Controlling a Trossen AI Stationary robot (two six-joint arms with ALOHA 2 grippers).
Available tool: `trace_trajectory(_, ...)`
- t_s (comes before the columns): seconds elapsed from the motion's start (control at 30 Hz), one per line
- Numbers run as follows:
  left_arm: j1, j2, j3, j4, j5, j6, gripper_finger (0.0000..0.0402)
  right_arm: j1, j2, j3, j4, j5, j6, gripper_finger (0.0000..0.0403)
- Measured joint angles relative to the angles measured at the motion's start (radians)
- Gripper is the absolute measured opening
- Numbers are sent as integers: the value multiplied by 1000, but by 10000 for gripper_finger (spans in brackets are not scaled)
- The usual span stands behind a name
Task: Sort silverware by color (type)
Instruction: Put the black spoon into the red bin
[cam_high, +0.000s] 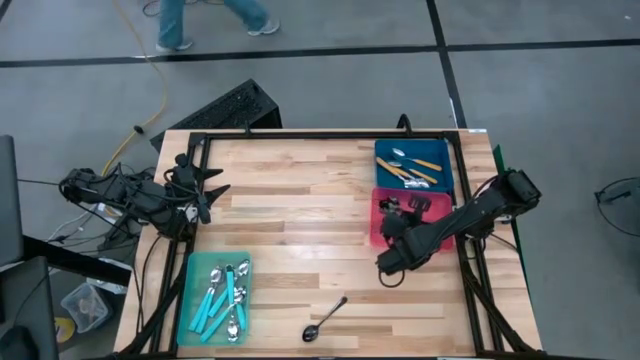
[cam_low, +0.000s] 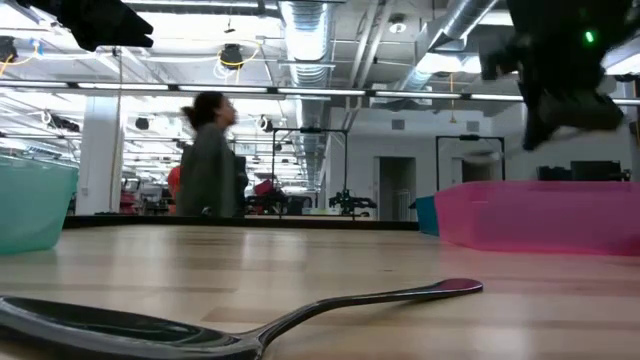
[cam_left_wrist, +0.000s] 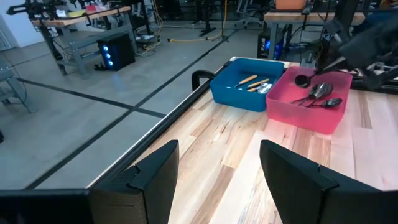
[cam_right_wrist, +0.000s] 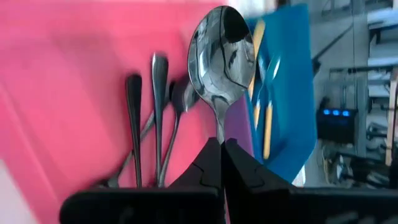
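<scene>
dark metal spoon (cam_right_wrist: 221, 59) pinched by its handle in closed right tool (cam_right_wrist: 222, 163), over pink bin (cam_right_wrist: 68, 68), left tool (cam_left_wrist: 217, 180) part open, empty

Robotics lab (exposed ducts (cam_low: 300, 30), other workbenches (cam_left_wrist: 74, 18)).

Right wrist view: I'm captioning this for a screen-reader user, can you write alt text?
The right tool is shut on the handle of an all-metal spoon, holding it bowl-outward over the pink bin, where other dark metal spoons lie. Beyond is the blue bin with orange-handled spoons.
</scene>
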Motion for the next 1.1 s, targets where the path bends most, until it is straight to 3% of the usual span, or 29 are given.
trace_trajectory(0.3,0,0,0,0,0,0,213,-7,-49,-224,212,-111,-35,21)
trace_trajectory(0.6,0,0,0,0,0,0,213,-41,-304,-353,325,-168,-73,21)
trace_trajectory(0.83,0,0,0,0,0,0,213,-105,-477,-451,532,-217,-162,21)
trace_trajectory(1.1,0,0,0,0,0,0,213,-171,-505,-562,638,-261,-192,21)
